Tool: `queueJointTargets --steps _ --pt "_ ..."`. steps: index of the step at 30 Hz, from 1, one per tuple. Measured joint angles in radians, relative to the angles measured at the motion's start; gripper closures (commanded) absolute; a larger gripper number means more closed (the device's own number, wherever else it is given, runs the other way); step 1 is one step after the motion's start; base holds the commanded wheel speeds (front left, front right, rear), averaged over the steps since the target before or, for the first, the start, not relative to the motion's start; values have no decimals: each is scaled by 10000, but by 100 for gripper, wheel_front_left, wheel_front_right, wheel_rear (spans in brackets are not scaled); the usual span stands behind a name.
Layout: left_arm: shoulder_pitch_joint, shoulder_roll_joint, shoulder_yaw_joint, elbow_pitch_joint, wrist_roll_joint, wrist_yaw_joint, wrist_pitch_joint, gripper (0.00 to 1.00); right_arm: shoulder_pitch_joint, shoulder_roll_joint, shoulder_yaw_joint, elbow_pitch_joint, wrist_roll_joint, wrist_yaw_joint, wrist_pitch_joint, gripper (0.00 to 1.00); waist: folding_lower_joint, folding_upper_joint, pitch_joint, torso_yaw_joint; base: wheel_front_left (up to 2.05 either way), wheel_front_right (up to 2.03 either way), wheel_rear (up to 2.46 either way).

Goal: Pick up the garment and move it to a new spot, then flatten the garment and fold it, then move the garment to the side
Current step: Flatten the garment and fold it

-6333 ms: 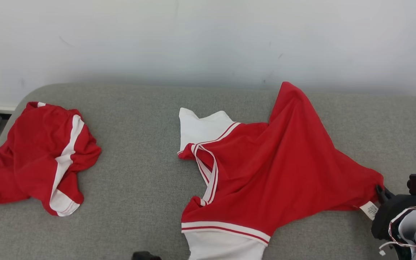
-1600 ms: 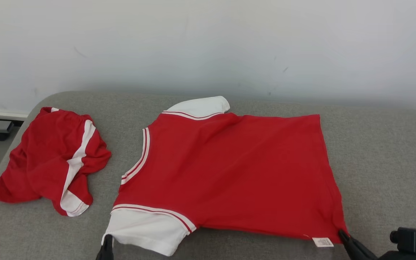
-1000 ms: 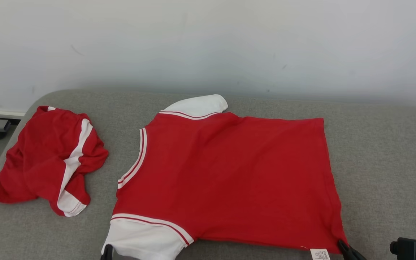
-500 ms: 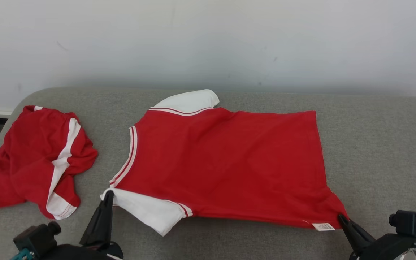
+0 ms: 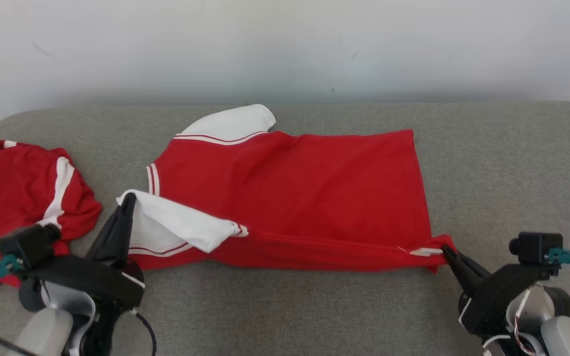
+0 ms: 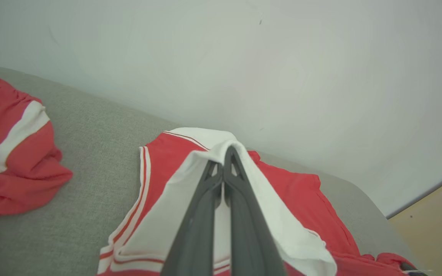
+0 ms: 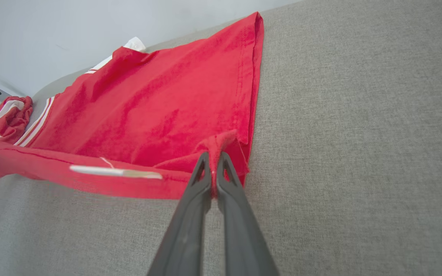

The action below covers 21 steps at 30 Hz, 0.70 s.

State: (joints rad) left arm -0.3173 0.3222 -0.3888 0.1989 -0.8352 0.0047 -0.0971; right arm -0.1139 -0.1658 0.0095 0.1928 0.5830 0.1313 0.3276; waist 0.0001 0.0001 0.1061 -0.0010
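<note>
Shirt (image 5: 290,188) lies mid cushion (image 5: 512,148), long axis left to right; left gripper (image 5: 127,200) clamped on its near sleeve, right gripper (image 5: 446,248) clamped on its near hem corner; far edge lies straight beyond both.

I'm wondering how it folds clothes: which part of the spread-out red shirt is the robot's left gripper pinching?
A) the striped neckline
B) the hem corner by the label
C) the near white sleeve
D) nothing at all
C: the left gripper is shut on the edge of the white sleeve, holding it over the red body of the shirt.
</note>
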Motion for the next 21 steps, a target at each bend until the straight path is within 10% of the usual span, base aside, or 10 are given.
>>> queueJointTargets --steps 21 --pt "-2890 -27 -642 4508 71 -1193 290 100 -3298 -150 1503 2853 130 0 -282 100 1 0 1028 -401 0 0 0"
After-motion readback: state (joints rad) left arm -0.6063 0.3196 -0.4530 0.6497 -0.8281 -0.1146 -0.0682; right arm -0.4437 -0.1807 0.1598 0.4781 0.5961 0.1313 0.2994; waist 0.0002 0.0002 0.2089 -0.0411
